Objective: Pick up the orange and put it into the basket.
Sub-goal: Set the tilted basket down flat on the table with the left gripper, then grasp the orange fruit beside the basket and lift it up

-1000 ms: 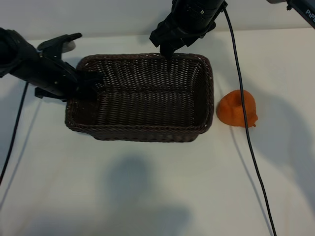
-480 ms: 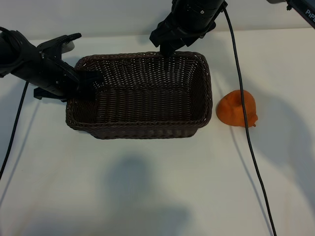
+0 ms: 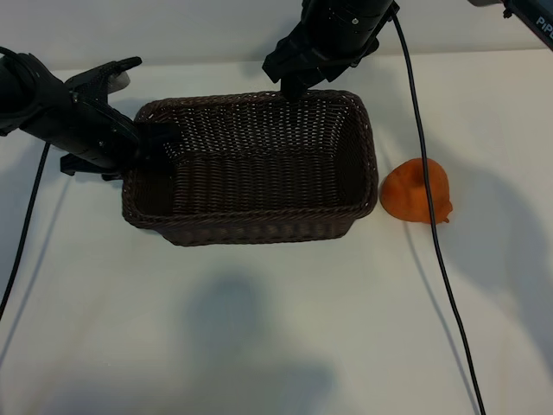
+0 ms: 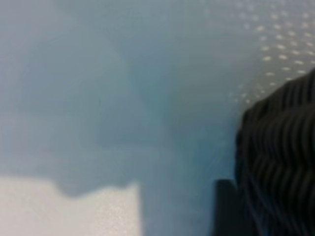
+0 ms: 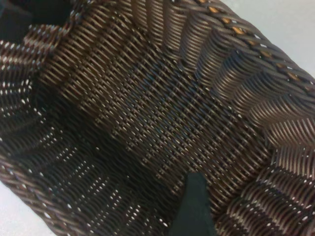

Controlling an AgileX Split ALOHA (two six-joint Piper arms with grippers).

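Note:
The orange point(image 3: 417, 192) lies on the white table just right of the basket point(image 3: 251, 226), with neither gripper near it. The dark brown wicker basket stands flat at the table's middle and has nothing in it. My left gripper point(image 3: 155, 138) sits at the basket's left rim, open; in the left wrist view one dark finger point(image 4: 226, 209) stands beside the basket's outer wall point(image 4: 280, 162). My right gripper point(image 3: 292, 86) hangs open over the far rim. One of its fingers point(image 5: 194, 206) points down at the woven floor point(image 5: 147, 98).
A black cable point(image 3: 428, 199) from the right arm runs down the table and crosses over the orange. White table point(image 3: 259, 328) lies in front of the basket and to the right of the orange.
The basket has slid a little to the right and settled lower at its left end. The left gripper has opened at the rim. The right arm and the orange have stayed put.

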